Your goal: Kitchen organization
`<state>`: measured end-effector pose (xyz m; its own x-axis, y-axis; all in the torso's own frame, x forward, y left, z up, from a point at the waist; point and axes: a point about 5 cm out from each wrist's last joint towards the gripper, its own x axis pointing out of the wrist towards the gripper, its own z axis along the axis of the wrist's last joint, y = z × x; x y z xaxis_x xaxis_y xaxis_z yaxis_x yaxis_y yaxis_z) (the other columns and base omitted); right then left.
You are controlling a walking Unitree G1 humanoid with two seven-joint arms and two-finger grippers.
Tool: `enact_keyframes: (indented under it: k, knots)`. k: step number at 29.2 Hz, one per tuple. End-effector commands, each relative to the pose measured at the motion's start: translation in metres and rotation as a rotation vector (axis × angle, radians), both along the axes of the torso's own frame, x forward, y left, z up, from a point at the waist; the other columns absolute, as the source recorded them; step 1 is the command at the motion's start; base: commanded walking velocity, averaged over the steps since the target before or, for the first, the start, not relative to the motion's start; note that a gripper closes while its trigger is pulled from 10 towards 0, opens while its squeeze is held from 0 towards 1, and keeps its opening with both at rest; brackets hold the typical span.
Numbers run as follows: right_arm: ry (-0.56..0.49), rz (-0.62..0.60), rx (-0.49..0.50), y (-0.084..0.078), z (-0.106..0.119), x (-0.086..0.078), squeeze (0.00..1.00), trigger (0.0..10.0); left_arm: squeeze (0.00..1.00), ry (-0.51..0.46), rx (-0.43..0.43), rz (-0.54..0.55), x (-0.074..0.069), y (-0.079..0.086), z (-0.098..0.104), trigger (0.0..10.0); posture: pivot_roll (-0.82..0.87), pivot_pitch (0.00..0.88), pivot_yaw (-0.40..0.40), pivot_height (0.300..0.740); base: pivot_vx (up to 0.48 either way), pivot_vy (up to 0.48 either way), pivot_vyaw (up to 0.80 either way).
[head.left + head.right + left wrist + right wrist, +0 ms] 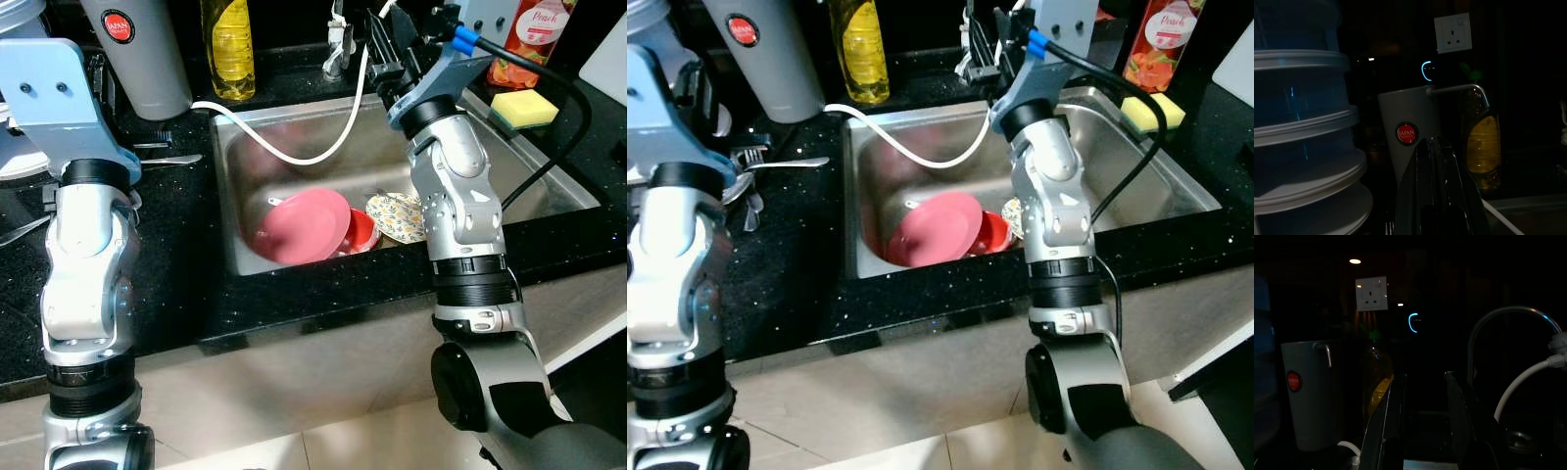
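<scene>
Sink (549, 181) sunk in black worktop (196, 284), holding pink plate (302, 227) leaning at its near wall, red bowl (361, 231) just at 3 o'clock of plate, patterned dish (397, 217) beside that, partly behind right forearm. White hose (294, 152) looping across sink from 10 o'clock toward 1 o'clock. Yellow sponge (524, 109) on sink rim at 2 o'clock. Oil bottle (227, 49) standing at 11 o'clock behind sink, grey jug (137, 54) with red badge just at 9 o'clock of it. Peach carton (534, 34) at 1 o'clock. Fork (784, 164) lying on worktop at 9 o'clock of sink. Right hand (1422, 406) raised over back edge of sink near tap (1508, 316), fingers spread, nothing between. Left hand (1437, 166) up over worktop at 10 o'clock, aimed at jug, fingers pressed together, beside stacked tubs (1303, 137). Wall socket (1453, 33) behind, dim.
</scene>
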<state>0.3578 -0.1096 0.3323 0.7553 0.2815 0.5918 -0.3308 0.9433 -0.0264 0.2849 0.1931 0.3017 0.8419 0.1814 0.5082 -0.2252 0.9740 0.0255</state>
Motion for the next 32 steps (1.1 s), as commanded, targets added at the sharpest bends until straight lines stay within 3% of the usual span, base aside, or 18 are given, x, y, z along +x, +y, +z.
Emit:
enact_keyframes:
  k: [1,17,32]
  knots:
    - [0.012,0.008,-0.001,0.0026,-0.0039,0.0011,0.00,10.0,0.00,0.009,0.004,0.012,0.0003,0.0023,-0.0022,10.0,0.12,0.000,0.040,0.740,0.480,0.000,0.00]
    - [0.014,0.010,0.003,0.0025,-0.0043,0.0008,0.00,10.0,0.00,0.015,-0.009,0.016,0.0003,0.0028,-0.0033,10.0,0.12,0.000,0.040,0.740,0.471,0.000,0.00]
    - [0.017,0.013,0.003,0.0032,-0.0046,0.0009,0.00,10.0,0.00,0.017,-0.015,0.021,0.0001,0.0032,-0.0043,10.0,0.12,0.000,0.039,0.740,0.000,0.000,0.00]
